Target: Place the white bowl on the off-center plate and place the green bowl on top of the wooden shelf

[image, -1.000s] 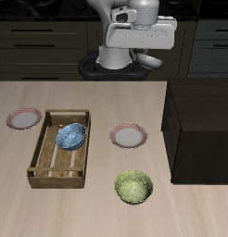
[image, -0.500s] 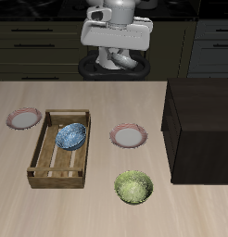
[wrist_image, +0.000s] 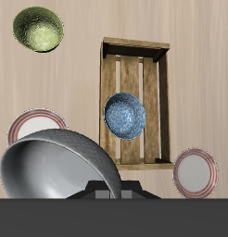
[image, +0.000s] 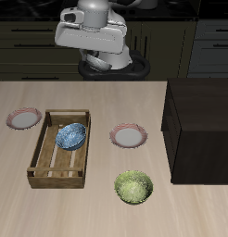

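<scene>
Wrist view is showing the jaws gripping the white bowl (wrist_image: pixel 56 167), needing lowering onto the off-center plate (image: pixel 23 118).

Light wooden table (image: pixel 79 204) with fine grain, evenly lit, soft shadows only. Behind the table, a run of dark cabinets (image: pixel 28 42) with drawer fronts and pale bar handles, spanning the whole back. Above the cabinets, a thin strip of dark countertop. Between table and cabinets, a narrow band of dark floor.
</scene>
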